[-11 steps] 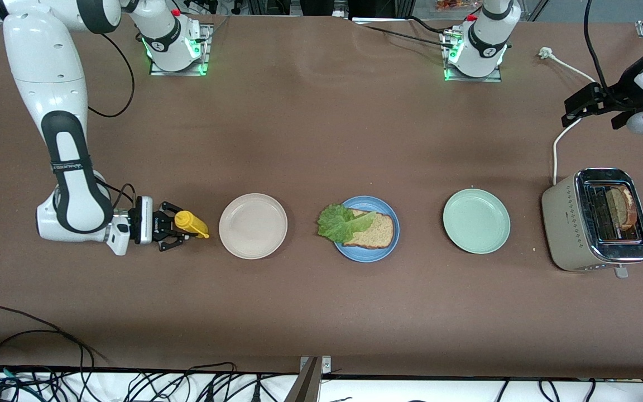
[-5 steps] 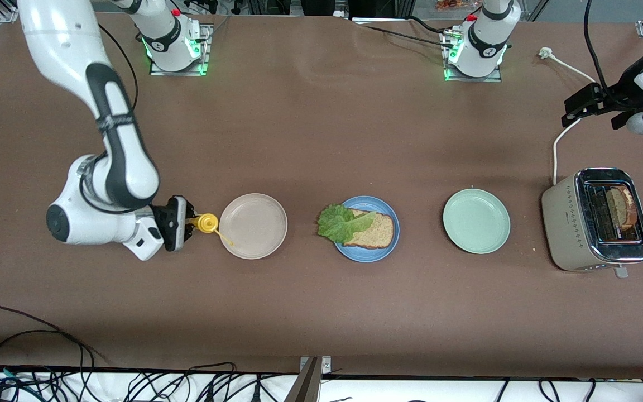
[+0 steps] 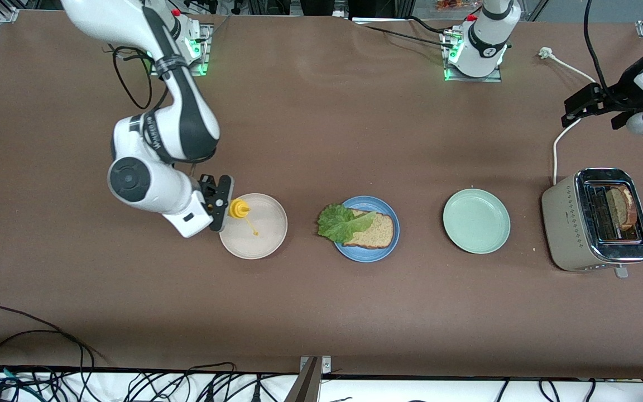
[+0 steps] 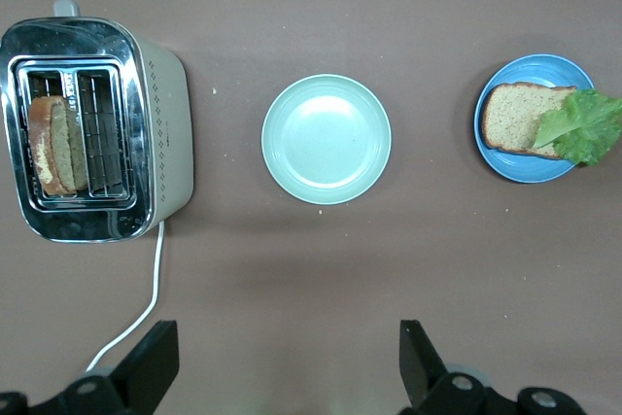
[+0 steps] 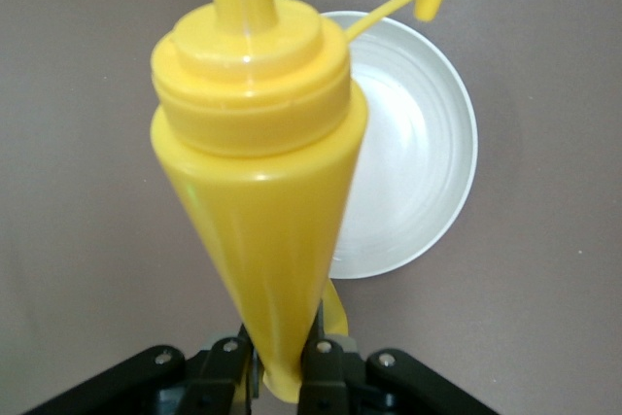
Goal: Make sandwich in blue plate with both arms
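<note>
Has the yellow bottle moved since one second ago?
Yes. The right gripper has carried the yellow bottle toward the beige plate; it now hangs over its rim.

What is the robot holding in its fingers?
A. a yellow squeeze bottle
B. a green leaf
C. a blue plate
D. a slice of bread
A: the right gripper pinches the yellow squeeze bottle, up in the air over the beige-white plate.

Front cam: high, faces robots, sees whole table (image 3: 310,312). L wrist cam: high up, looks straight down; shares toaster (image 4: 97,133), green plate (image 4: 327,139), blue plate (image 4: 501,153) w/ front. R wrist cam: close on bottle (image 5: 258,182), beige plate (image 5: 418,172) below.
</note>
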Action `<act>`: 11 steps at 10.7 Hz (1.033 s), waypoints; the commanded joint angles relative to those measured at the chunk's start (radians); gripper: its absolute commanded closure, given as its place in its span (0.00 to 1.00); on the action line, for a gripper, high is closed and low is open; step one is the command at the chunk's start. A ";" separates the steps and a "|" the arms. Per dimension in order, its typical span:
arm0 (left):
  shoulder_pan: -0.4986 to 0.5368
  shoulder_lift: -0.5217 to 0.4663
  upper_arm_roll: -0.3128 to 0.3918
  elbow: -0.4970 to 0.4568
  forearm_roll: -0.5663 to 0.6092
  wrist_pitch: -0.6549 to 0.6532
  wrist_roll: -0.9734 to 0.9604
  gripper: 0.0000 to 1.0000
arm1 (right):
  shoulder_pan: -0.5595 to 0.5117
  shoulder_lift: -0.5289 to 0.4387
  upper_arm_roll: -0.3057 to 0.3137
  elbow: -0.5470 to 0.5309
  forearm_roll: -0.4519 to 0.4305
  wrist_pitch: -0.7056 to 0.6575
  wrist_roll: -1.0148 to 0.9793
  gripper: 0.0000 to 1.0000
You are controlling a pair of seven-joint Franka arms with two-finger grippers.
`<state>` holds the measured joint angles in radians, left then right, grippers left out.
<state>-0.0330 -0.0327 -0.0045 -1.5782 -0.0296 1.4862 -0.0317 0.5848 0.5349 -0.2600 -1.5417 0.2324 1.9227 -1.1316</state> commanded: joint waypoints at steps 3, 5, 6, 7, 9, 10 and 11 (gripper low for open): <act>0.001 -0.003 -0.008 0.009 0.003 -0.006 -0.007 0.00 | 0.352 0.057 -0.193 0.075 -0.275 -0.045 0.252 1.00; -0.008 -0.003 -0.009 0.010 0.003 -0.003 -0.007 0.00 | 0.436 0.166 -0.232 0.226 -0.376 -0.144 0.295 1.00; -0.008 -0.003 -0.009 0.010 0.003 -0.003 -0.007 0.00 | 0.475 0.225 -0.251 0.303 -0.402 -0.192 0.305 1.00; -0.007 -0.003 -0.009 0.010 0.003 -0.003 -0.007 0.00 | 0.513 0.275 -0.266 0.354 -0.453 -0.215 0.311 1.00; -0.008 -0.003 -0.009 0.009 0.003 -0.004 -0.007 0.00 | 0.567 0.336 -0.268 0.397 -0.566 -0.217 0.312 1.00; -0.008 -0.003 -0.009 0.010 0.003 -0.004 -0.007 0.00 | 0.581 0.364 -0.268 0.417 -0.603 -0.223 0.312 1.00; -0.008 -0.003 -0.009 0.009 0.005 -0.006 -0.007 0.00 | 0.587 0.382 -0.269 0.428 -0.617 -0.223 0.312 1.00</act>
<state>-0.0378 -0.0329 -0.0138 -1.5775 -0.0296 1.4869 -0.0317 1.1452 0.8307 -0.4960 -1.2108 -0.3255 1.7417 -0.8184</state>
